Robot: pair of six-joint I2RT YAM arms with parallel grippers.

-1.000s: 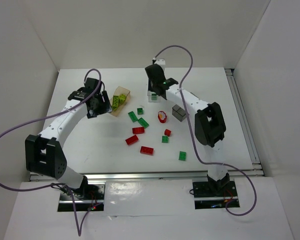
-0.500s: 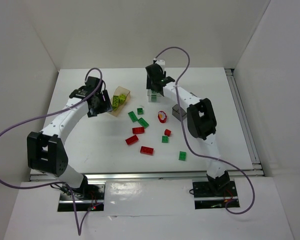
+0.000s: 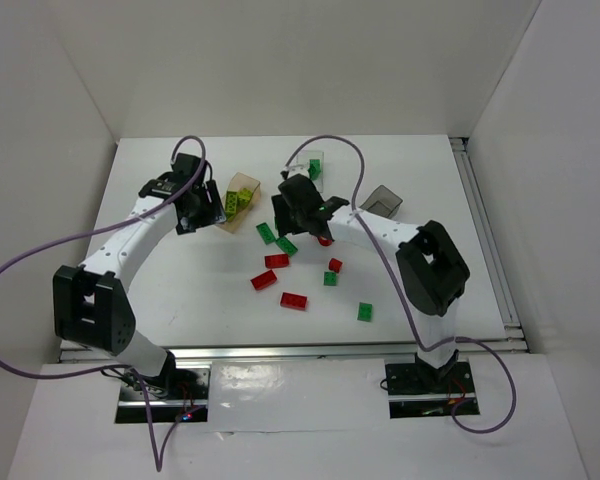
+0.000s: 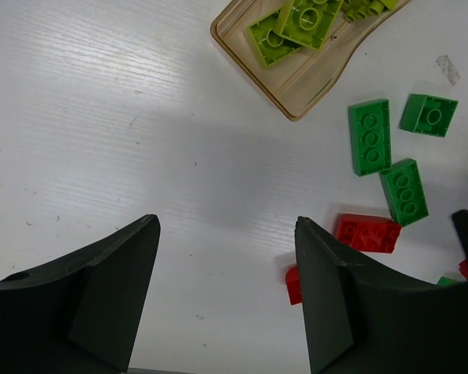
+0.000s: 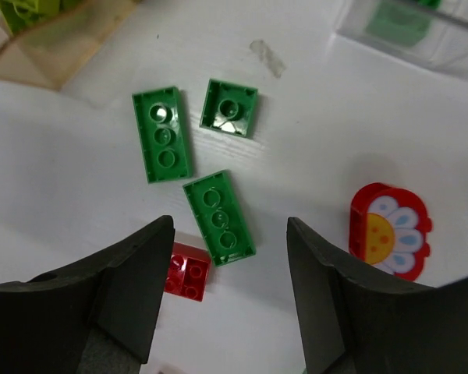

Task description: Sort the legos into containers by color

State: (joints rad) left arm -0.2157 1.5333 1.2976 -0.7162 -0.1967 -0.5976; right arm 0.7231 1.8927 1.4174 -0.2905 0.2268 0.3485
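Observation:
My left gripper (image 3: pixel 202 208) (image 4: pixel 226 226) hangs open and empty over bare table, just left of the orange-tan container (image 3: pixel 244 194) (image 4: pixel 296 78) holding yellow-green legos (image 4: pixel 296 19). My right gripper (image 3: pixel 298 212) (image 5: pixel 230 222) is open and empty above a dark green lego (image 5: pixel 218 218), with a red lego (image 5: pixel 187 270) by its left finger. Two more green legos (image 5: pixel 162 134) (image 5: pixel 229 107) lie just beyond. The clear container (image 3: pixel 313 165) (image 5: pixel 409 27) holds a green brick. The dark grey container (image 3: pixel 382 199) sits to the right. Red legos (image 3: pixel 276 261) (image 3: pixel 293 300) and green ones (image 3: pixel 364 312) are scattered mid-table.
A red flower-faced piece (image 5: pixel 388 231) lies right of my right gripper. White walls enclose the table on three sides. A metal rail (image 3: pixel 485 240) runs along the right edge. Purple cables loop over both arms.
My right gripper has opened and swung from the clear container toward the loose legos in the middle. The clear and grey containers now sit farther back. The left arm stayed put.

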